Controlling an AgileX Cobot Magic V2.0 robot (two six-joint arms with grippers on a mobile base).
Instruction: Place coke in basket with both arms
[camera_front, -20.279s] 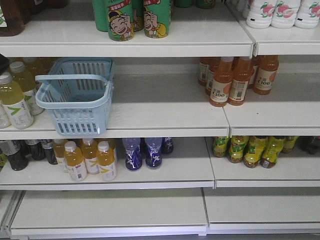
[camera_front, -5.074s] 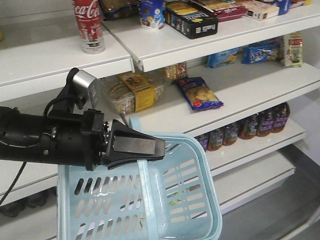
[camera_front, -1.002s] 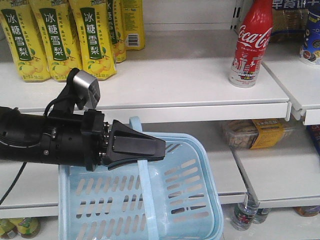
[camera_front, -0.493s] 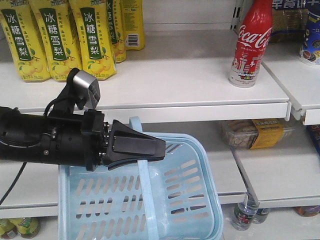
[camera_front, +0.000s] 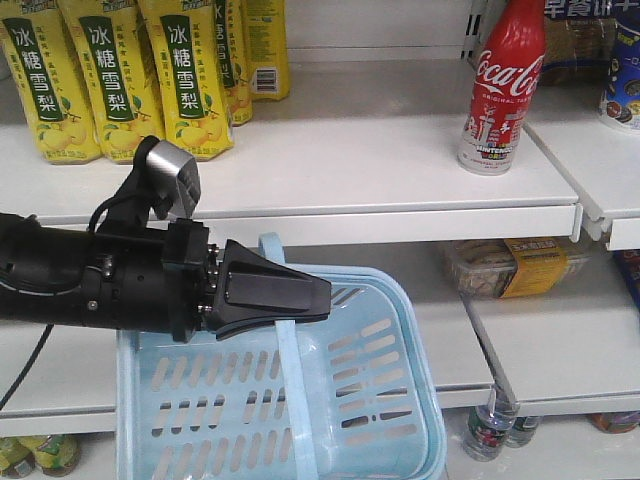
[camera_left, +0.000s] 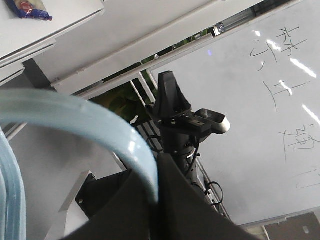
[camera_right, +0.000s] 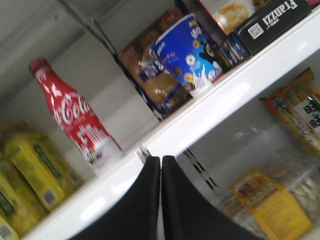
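White bench (camera_front: 370, 165), tiered as store shelving, is carrying yellow drink bottles (camera_front: 110, 80) and packaged snacks (camera_front: 510, 265). Whiteboard (camera_left: 260, 125) bearing handwriting is reflecting bright light.

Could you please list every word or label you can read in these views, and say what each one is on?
"Coca-Cola": on the red Coca-Cola bottle.
"冰糖雪梨": on the labels of the yellow pear drink bottles.
"Franzz": on the black box in the right wrist view.
Handwriting on the whiteboard: too loose to read.
Print on the blue cup: too blurred.
Basket: no text.
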